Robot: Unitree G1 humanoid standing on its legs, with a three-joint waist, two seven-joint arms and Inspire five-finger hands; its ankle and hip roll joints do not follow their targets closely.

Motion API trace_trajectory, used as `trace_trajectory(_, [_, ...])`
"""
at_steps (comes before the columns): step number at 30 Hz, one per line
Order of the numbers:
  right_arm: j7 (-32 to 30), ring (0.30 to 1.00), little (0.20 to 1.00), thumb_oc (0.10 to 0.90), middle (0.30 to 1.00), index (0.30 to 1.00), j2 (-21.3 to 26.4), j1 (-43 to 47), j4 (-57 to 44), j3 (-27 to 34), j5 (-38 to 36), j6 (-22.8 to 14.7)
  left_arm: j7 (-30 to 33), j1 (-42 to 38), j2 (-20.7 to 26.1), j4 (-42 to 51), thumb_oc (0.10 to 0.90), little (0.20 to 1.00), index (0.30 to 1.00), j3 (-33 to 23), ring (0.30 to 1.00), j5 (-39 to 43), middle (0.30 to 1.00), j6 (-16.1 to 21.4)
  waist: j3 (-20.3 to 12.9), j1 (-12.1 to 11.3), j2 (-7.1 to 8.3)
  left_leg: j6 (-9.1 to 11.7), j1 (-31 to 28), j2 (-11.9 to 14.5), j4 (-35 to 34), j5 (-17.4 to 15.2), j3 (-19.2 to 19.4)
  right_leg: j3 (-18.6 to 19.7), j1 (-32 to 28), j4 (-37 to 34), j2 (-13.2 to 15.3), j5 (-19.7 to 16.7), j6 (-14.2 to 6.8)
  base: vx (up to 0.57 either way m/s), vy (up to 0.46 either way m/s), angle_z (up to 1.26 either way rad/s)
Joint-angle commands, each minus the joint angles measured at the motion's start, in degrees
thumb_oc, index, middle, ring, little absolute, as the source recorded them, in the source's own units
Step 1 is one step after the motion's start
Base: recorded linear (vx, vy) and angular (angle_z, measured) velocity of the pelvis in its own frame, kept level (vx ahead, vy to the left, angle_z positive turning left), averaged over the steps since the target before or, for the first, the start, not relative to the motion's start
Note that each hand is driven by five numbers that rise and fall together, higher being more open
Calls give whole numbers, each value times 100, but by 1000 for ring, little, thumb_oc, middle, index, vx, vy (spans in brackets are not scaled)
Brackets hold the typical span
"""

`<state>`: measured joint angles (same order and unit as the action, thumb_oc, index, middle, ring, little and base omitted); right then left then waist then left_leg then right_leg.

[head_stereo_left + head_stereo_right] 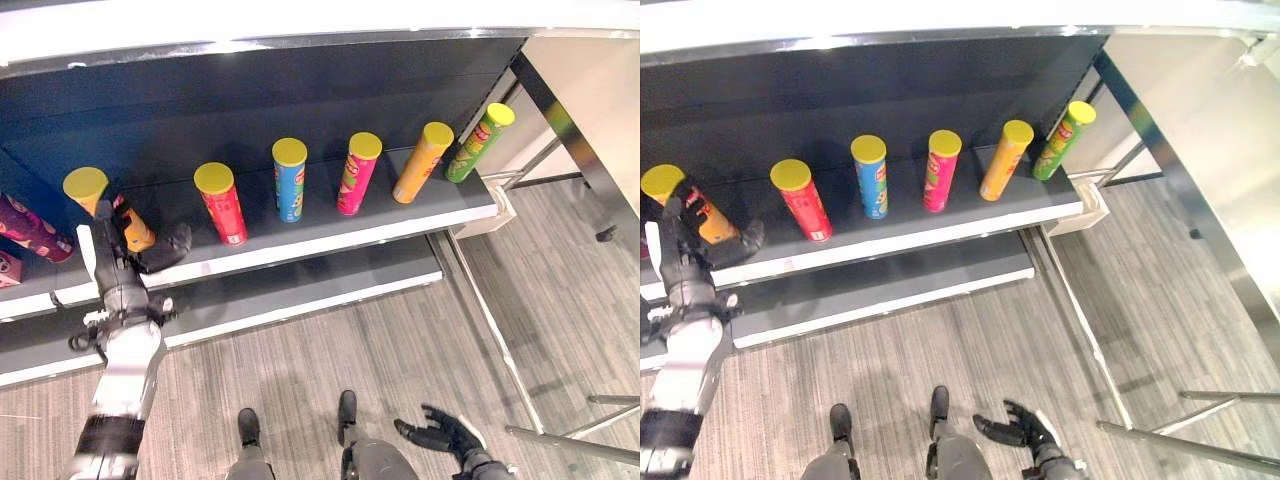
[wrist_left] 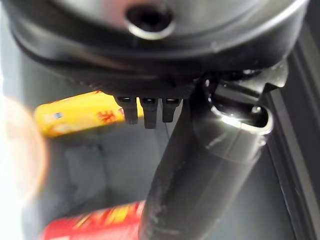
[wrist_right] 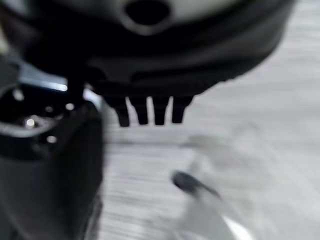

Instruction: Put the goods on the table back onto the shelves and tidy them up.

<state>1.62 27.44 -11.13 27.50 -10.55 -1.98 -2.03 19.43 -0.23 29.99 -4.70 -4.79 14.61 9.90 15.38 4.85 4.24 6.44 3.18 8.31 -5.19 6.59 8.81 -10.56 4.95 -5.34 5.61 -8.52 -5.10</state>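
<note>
Six yellow-lidded chip cans upright in row on dark shelf, maroon can far left.

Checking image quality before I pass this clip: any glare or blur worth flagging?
Left wrist view: pale flare at one edge, orange can and red can soft. Right wrist view: floor smeared, right hand unsharp. Left eye view: bright shelf top washed out; cans crisp.
</note>
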Motion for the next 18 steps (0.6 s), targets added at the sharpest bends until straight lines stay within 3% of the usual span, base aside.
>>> trace_trajectory(1, [90,900,900,800,900,900,417,58,-758,415,257,-443,-714,147,221,474,800,900,900,-300,900,-19,900,524,-309,-67,187,273,111,236,19,-500,-237,-16,-196,43,767,554,-839,3,31,0])
trace_trajectory(9, [354,900,900,800,900,900,603,658,-1628,44,149,-689,-1968,1683,133,885,800,900,900,59,900,793,900,346,-277,-339,0,286,97,249,19,-460,-370,-257,-405,116,784,654,-790,-7,7,7])
trace_trajectory(18, [182,900,900,800,900,900,312,1978,-1379,-961,375,-671,-2170,2282,158,-13,800,900,900,465,900,314,900,22,-53,-877,-188,295,219,181,19,-368,-787,-713,-563,321,886,824,-757,-9,5,31])
